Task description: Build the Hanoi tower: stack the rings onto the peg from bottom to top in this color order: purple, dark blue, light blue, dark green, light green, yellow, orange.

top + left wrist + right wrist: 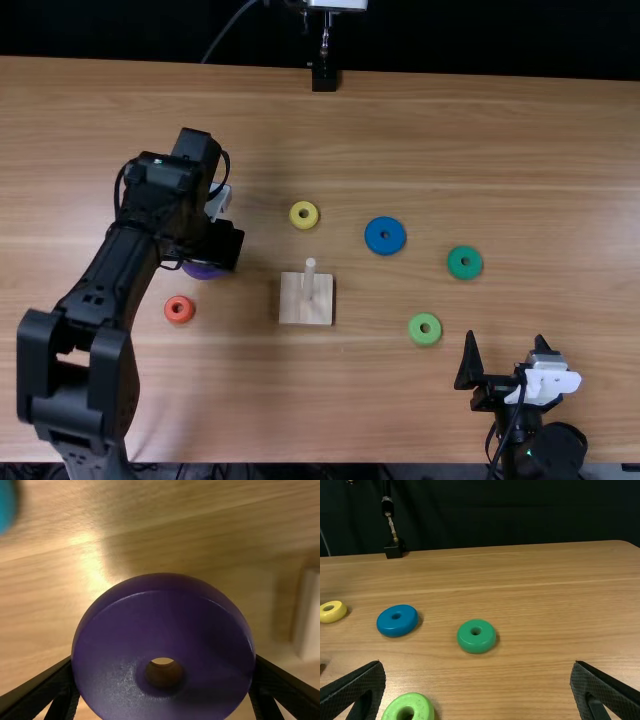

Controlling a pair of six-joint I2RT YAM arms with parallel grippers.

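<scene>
The tabletop [400,400] gives me space between the loose rings. My right hand [505,350] is parted, idle near its near edge, right of centre. My left grasps the purple ring [200,625] left of the peg's wooden block [305,311], pinching opposite sides, likely so the hole can pass over the bare peg [309,280]; being the base ring, it should go first.

Bright light covers the desk [500,130]. Pale glare shines on the wood near the left pincer [220,245], beneath the purple ring [200,630], and the background there blurs. Small, soft shadows edge the rings beyond the right pincer [506,342]; farther off, the backdrop [520,512] is nearly black.
</scene>
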